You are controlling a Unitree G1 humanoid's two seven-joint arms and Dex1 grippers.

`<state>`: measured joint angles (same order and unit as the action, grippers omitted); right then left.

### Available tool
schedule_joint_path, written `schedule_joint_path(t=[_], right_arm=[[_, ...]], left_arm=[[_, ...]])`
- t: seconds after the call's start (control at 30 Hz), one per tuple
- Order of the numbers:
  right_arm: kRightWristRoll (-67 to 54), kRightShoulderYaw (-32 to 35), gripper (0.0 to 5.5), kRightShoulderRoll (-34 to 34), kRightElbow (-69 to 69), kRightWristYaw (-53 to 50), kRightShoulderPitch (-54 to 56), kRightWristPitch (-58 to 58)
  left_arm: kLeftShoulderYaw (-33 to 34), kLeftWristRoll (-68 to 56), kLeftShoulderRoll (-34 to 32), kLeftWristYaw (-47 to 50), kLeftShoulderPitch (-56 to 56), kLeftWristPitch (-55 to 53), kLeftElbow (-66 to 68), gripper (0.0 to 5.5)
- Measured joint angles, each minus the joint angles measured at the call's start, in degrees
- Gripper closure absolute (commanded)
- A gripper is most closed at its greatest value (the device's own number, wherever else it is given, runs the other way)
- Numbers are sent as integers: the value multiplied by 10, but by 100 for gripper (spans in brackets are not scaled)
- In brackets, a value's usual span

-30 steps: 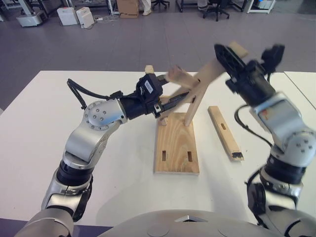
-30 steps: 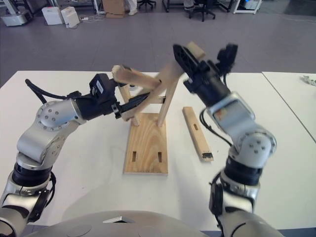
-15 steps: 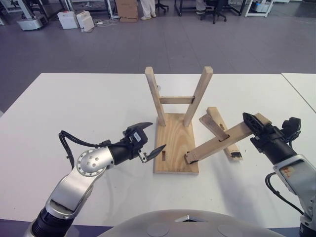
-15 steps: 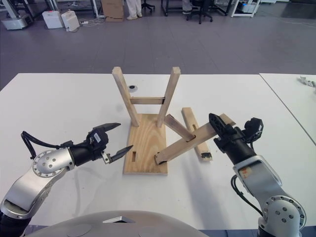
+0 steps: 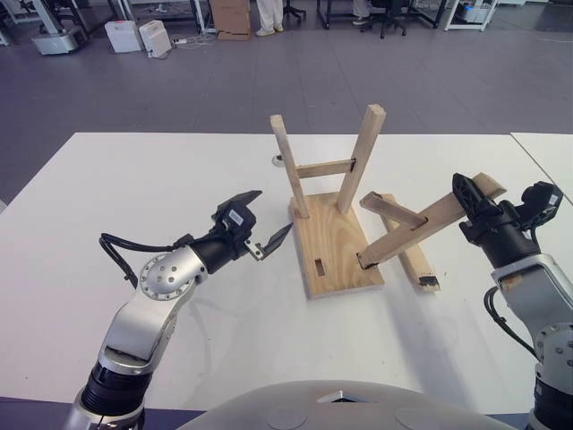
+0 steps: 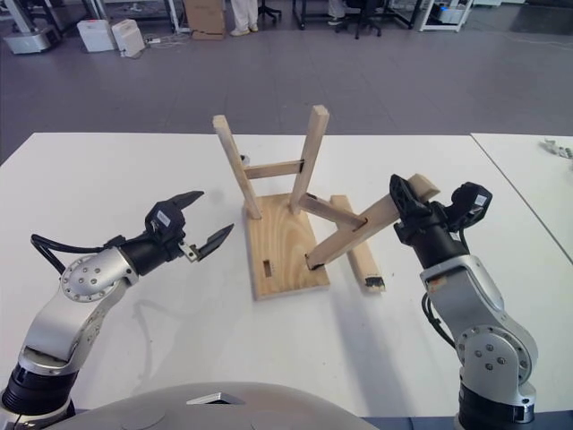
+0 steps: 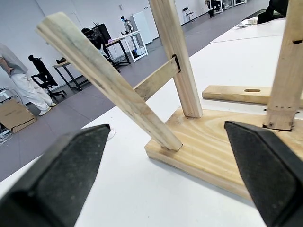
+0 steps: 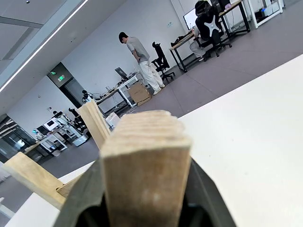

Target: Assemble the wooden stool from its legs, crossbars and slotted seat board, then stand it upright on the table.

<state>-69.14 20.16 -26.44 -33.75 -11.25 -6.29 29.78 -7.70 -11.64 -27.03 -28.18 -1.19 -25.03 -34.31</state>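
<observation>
The left pincer (image 5: pixel 276 210) is spread wide and holds nothing. The seat board (image 5: pixel 345 246) lies just beyond its tips on the tabletop (image 5: pixel 134 179), with the upright leg pair (image 5: pixel 358 157) and a crossbar (image 5: pixel 324 167) seated in it. The right pincer (image 5: pixel 467 199) clamps a leg-and-crossbar piece (image 5: pixel 403 235), whose low end is at the board's edge. A loose leg (image 5: pixel 419 269) lies underneath.

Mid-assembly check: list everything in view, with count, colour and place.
seat board: one, light wood, flat on the table.
upright legs: two, light wood, standing in the board's far end, joined by one crossbar.
held leg: one, light wood, slanted over the board's right edge, second crossbar in it.
loose leg: one, light wood, right of the board.
table: one, white.
left gripper: black, open, left of the board.
right gripper: black, shut on the held leg.
</observation>
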Motion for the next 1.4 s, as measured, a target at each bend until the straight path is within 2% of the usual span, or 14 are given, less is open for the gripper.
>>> schedule_joint_path(t=[0.33,0.6,0.73,0.77,1.0,1.13,1.17,1.2,1.27,1.4], right_arm=[[227,-144,445,-39,-58,56,3,-3],[246,-146,444,-33,-70,56,-7,-3],[229,-125,444,-21,-74,74,-4,0],[220,-118,408,-19,-75,77,-3,1],[180,-88,286,0,-103,93,37,-1],[82,29,218,-49,-64,81,176,-14],[72,43,190,-58,-50,78,193,-13],[78,54,188,-80,-16,79,206,-7],[143,36,188,-116,44,88,185,28],[231,-96,188,-113,85,134,28,95]], left_arm=[[-1,6,16,0,2,0,0,105],[-2,11,17,0,3,0,1,105],[-2,12,17,0,7,4,9,105],[-2,12,18,0,8,4,10,105],[-1,12,20,0,7,4,10,105],[0,11,20,0,7,5,17,105],[1,12,20,0,7,5,19,105],[1,12,21,0,7,7,24,105],[1,12,23,1,14,16,30,105],[6,12,33,12,27,20,50,105]])
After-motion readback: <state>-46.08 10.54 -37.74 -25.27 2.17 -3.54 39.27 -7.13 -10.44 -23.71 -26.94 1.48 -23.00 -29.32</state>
